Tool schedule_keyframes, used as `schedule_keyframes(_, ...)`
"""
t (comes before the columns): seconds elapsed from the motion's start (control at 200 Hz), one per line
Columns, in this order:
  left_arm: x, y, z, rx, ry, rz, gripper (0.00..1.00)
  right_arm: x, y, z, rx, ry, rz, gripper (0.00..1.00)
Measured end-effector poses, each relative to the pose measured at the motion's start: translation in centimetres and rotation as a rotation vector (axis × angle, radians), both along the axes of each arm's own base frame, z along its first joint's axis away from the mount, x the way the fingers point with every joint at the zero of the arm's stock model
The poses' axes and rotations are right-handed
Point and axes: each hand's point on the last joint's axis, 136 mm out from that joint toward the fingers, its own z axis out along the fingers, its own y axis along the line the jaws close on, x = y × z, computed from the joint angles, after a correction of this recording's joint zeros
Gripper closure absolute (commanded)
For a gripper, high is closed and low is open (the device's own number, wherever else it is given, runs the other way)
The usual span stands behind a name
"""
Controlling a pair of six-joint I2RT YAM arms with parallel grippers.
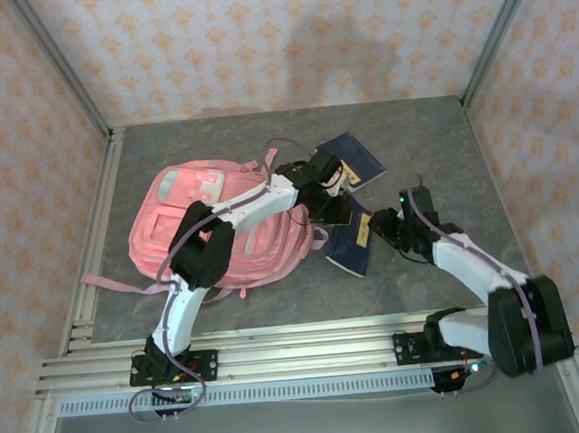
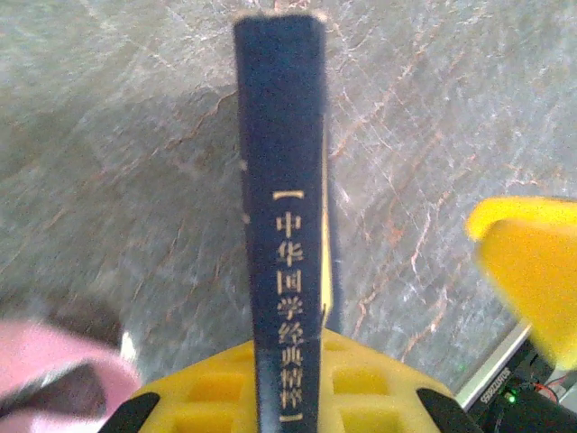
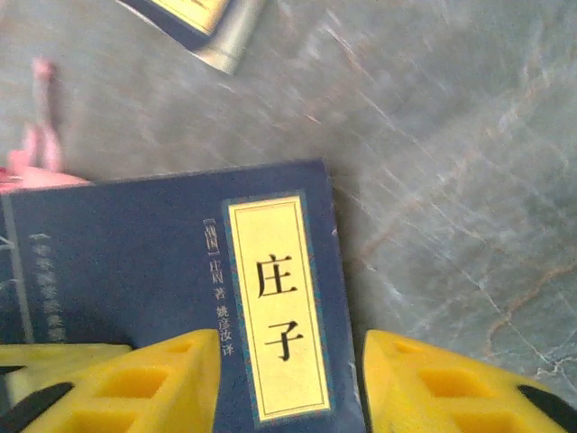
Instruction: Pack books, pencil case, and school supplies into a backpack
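A navy book with a yellow label sits just right of the pink backpack. My left gripper is shut on this book's spine; its yellow fingers press it from both sides. My right gripper is open, and its fingers straddle the book's corner without touching it. A second navy book lies flat behind; its corner is also visible. The backpack's pink fabric is at the lower left of the left wrist view.
A pink strap trails from the backpack toward the left rail. Metal rails run along the near edge. Patterned walls close in the grey stone tabletop, with bare surface at the right and back.
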Motion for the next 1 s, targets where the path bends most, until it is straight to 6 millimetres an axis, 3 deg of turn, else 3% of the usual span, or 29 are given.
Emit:
schedule_keyframes(0.11,-0.2,1.7,4.7,-0.042,-0.087,0.077,1.00,-0.2,-0.1,4.4,0.045,-0.143,-0.020,0.38)
schedule_keyframes(0.305,0.0,4.4,16.9,-0.246,-0.344,0.229,1.00,-0.9,0.6,11.4,0.208,-0.355,-0.033,0.24)
schedule_keyframes(0.43,-0.8,7.2,21.3,-0.349,-0.455,0.346,1.00,-1.4,1.1,14.4,0.301,-0.434,-0.028,0.14)
schedule_keyframes(0.535,-1.5,9.9,22.3,-0.418,-0.508,0.471,1.00,-1.8,1.8,16.8,0.370,-0.500,-0.011,0.13)
schedule_keyframes(0.711,-2.5,14.4,20.6,-0.504,-0.530,0.695,1.00,-2.0,2.9,20.1,0.509,-0.606,0.010,0.13)
schedule_keyframes(0.916,-2.2,15.6,21.6,-0.610,-0.520,0.807,1.00,-1.4,4.4,20.7,0.591,-0.604,0.034,0.13)
schedule_keyframes(1.001,-2.4,16.0,22.1,-0.656,-0.517,0.838,1.00,-1.3,5.2,20.6,0.607,-0.591,0.051,0.07)
